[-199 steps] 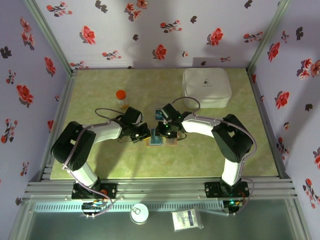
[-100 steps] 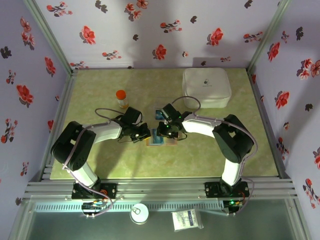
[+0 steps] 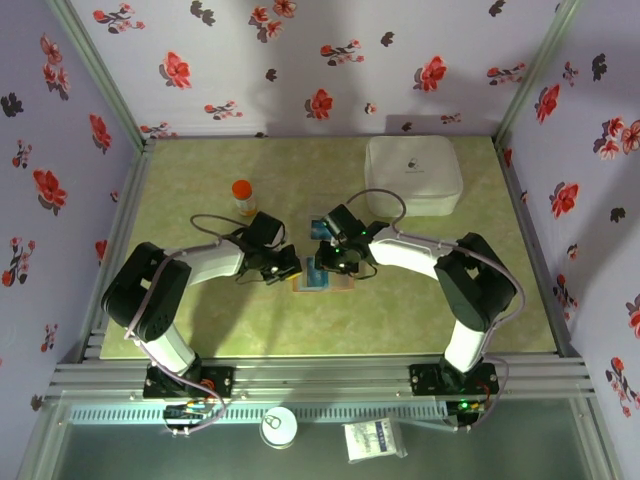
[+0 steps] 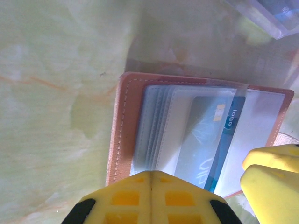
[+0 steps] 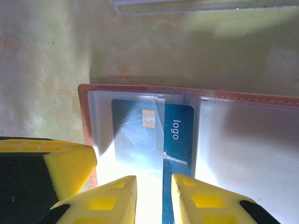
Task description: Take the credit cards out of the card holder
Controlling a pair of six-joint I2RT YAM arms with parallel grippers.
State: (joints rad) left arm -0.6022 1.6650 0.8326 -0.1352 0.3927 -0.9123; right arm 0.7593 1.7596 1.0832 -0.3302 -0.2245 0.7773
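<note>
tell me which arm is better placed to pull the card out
Right. The right gripper has its jaws parted over the blue card in the card holder; the left gripper is shut.

Quick tally: two arms (image 3: 205, 265), two grippers, left gripper (image 4: 150, 179) and right gripper (image 5: 154, 191). One card holder (image 4: 122, 130), one blue card (image 5: 180, 133) visible inside. One white box (image 3: 413, 175), one orange-capped bottle (image 3: 243, 197). Down front, one round tin (image 3: 278, 427), one paper packet (image 3: 375, 438). One more blue bit (image 3: 320, 228) behind the holder, too small to call.
</note>
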